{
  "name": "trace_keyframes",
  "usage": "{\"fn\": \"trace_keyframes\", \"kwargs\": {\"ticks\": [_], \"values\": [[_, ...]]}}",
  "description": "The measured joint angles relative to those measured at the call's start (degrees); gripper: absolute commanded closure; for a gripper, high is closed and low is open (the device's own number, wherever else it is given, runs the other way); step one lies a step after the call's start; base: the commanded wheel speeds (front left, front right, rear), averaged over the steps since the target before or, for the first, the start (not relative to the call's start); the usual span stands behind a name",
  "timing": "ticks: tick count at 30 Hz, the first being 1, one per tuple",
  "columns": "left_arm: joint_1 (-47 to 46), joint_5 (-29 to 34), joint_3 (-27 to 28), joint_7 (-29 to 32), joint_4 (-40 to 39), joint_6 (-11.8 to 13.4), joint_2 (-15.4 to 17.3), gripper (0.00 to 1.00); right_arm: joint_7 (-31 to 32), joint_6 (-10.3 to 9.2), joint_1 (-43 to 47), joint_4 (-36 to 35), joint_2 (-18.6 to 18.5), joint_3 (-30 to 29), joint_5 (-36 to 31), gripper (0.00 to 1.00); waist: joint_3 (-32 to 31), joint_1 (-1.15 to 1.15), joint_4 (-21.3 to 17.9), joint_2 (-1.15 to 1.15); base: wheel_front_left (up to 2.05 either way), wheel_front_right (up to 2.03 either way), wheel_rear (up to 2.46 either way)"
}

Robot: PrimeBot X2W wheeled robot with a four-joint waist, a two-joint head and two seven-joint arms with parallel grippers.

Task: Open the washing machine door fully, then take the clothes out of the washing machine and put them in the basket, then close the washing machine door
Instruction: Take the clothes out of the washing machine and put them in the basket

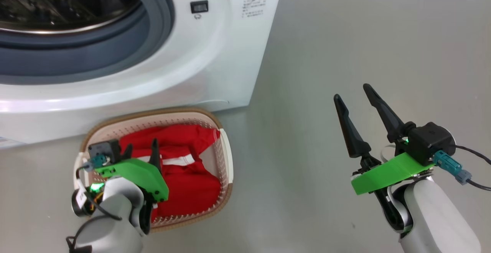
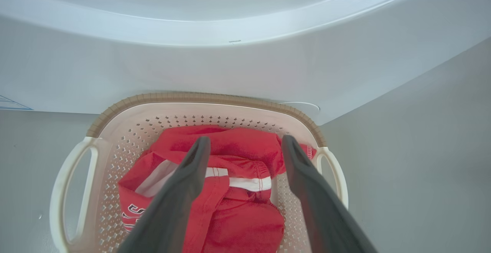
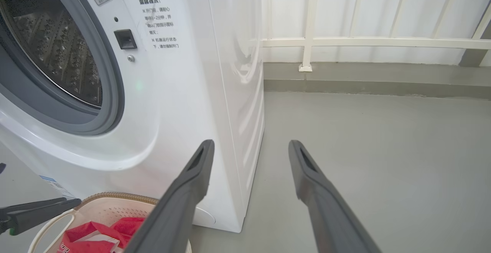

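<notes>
- Grey floor (image 1: 345, 34), lower left: clothes (image 1: 191, 184) lie in the basket (image 1: 180, 112) before the washing machine (image 1: 215, 61)
- Left gripper (image 1: 141, 145) above them, jaws spread, empty; right gripper (image 1: 352, 92), lower right, likewise
- Seemingly left: closing the door

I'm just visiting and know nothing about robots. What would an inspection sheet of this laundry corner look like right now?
Surface: smooth grey floor.
Job's things: white washing machine, its round opening uncovered, steel drum visible; red jersey lying in the cream basket at the machine's foot.
Clutter: nothing seen.
Grippers: left gripper open, fingers above the jersey, over the basket; right gripper open over the floor beside the machine, holding nothing.
Cables: black cable with a teal plug at the right wrist.
Surroundings: white railing above a low grey kerb behind the machine.
</notes>
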Motion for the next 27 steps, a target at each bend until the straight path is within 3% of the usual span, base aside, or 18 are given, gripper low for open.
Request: {"fn": "trace_keyframes", "kwargs": {"ticks": [5,19,27], "values": [[3.6,0.1,0.9,-0.4,-5.6,0.0,0.1,0.00,0.0,0.00,1.1,0.4,-0.1,-0.6,-0.5,0.00,-2.5,0.00,0.8,0.00,0.00,0.00,0.00],[20.6,10.2,5.8,-0.5,-39.2,3.3,2.9,0.00,0.0,0.00,4.3,1.1,-0.1,-1.7,-3.2,0.00,-10.2,0.00,2.0,0.00,0.00,0.00,0.00],[28.7,14.8,7.1,-0.5,-53.2,4.6,4.1,0.00,0.0,0.00,5.0,1.2,-0.1,-3.1,-4.0,0.00,-13.9,0.00,1.9,0.00,0.00,0.00,0.00]]}}
